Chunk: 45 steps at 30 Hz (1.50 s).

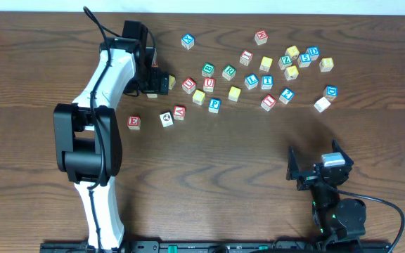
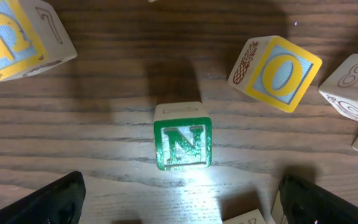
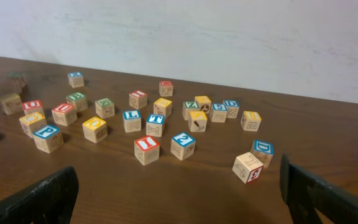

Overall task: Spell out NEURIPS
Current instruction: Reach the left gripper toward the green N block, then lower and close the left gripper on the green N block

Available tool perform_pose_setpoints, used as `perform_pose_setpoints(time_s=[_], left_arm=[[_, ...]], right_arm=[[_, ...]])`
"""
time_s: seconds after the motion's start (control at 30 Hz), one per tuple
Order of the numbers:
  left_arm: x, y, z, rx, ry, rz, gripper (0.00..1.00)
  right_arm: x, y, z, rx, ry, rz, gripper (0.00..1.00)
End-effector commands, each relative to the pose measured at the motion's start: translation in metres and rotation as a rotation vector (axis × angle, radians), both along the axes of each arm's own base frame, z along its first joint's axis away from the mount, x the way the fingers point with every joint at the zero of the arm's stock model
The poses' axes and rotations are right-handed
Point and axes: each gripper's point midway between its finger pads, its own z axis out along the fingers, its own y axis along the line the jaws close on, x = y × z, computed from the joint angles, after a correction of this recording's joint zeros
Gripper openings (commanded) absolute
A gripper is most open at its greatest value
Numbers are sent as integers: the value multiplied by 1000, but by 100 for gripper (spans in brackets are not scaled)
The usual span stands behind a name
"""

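N cube (image 2: 182, 144), green letter and border, top face unreadable

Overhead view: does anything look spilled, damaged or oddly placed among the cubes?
Nothing stands out. The letter cubes lie loose and turned at varied angles on the table, none stacked or broken. The green N cube sits flat under the open left claw.

Dark wooden table (image 1: 223, 176), white wall (image 3: 229, 37)
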Motion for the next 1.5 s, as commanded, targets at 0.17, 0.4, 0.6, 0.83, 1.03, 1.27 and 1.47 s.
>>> perform_pose_setpoints(time_s=[0.17,0.4,0.6,0.83,1.03,1.27,1.47], left_arm=[[0,4,-17,12,-1,-11,98],[9,3,-17,10,-35,-11,98],[9,6,-19,26,-34,-7,97],[4,9,-43,47,16,-5,98],[7,9,-44,47,8,-5,98],[12,8,-43,44,-13,-5,85],[12,8,-43,44,-13,-4,70]], right_arm=[[0,-3,0,12,0,-18,99],[0,-3,0,12,0,-18,99],[0,-3,0,12,0,-18,99],[0,-3,0,12,0,-18,99],[0,-3,0,12,0,-18,99],[0,-3,0,12,0,-18,99],[0,-3,0,12,0,-18,99]])
